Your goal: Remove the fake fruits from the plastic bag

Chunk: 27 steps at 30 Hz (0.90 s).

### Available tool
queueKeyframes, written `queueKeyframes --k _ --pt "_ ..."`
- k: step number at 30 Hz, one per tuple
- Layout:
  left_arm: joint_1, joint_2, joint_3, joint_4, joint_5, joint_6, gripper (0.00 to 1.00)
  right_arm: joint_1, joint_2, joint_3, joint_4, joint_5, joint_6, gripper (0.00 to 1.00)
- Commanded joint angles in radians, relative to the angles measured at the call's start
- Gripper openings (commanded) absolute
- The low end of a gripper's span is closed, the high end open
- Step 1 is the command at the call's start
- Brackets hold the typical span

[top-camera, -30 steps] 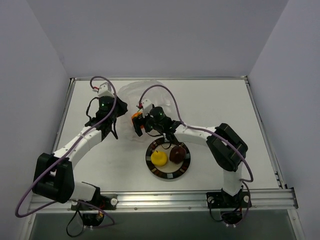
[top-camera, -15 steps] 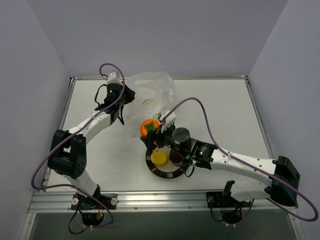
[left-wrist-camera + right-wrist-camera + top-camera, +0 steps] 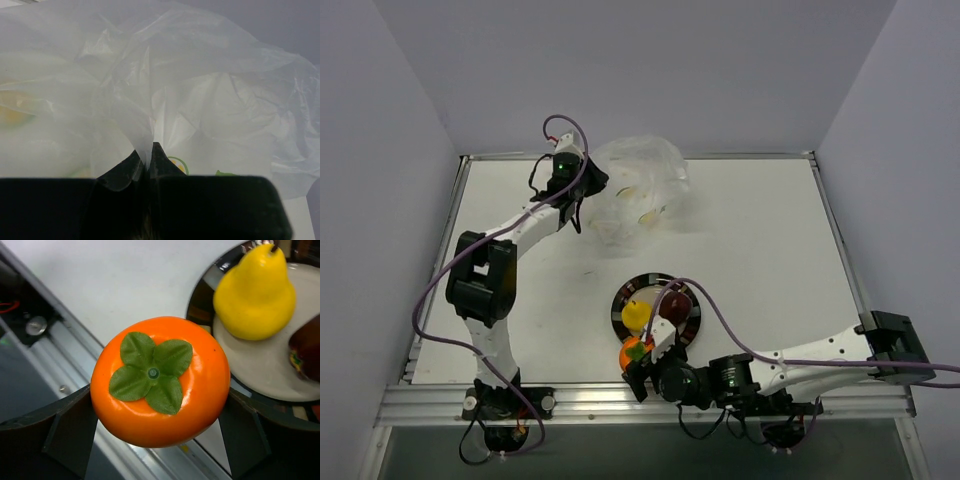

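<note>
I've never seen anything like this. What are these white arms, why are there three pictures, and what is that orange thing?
These are two robot arms bolted to a white table. One picture looks down from above. The other two come from small cameras on each arm's wrist. The left tool pinches a crinkled clear plastic bag at the far side. The right tool grips an orange fake fruit beside a dark-rimmed plate. On the plate lie a yellow pear and a dark red fruit.
</note>
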Motion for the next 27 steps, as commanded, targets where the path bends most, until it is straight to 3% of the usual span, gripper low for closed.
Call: queueKeyframes --k 1,9,11,12,16,20,25,27 --pt "-0.011 0.017 0.116 0.01 0.0 0.007 0.02 0.003 0.065 0.008 -0.008 0.215 0.085 0.51" --pt "-0.061 0.155 0.34 -0.075 0.006 0.043 0.14 -0.041 0.091 -0.024 -0.007 0.264 0.103 0.51" --pt "-0.067 0.158 0.346 -0.078 0.004 0.051 0.25 -0.066 0.119 -0.031 -0.005 0.258 0.112 0.51" --pt "-0.067 0.153 0.34 -0.075 0.007 0.051 0.38 -0.073 0.131 -0.034 -0.004 0.253 0.117 0.51" --pt "-0.064 0.12 0.288 -0.084 -0.002 0.07 0.65 -0.093 0.192 -0.026 -0.005 0.255 0.125 0.52" --pt "-0.064 0.061 0.228 -0.102 -0.004 0.097 0.81 -0.127 0.232 -0.023 -0.005 0.276 0.149 0.53" --pt "-0.064 -0.097 0.133 -0.147 -0.033 0.14 0.98 -0.13 0.22 -0.032 -0.005 0.31 0.172 0.66" --pt "-0.064 -0.19 0.096 -0.176 -0.091 0.142 0.94 -0.133 0.215 -0.037 -0.005 0.311 0.178 0.77"
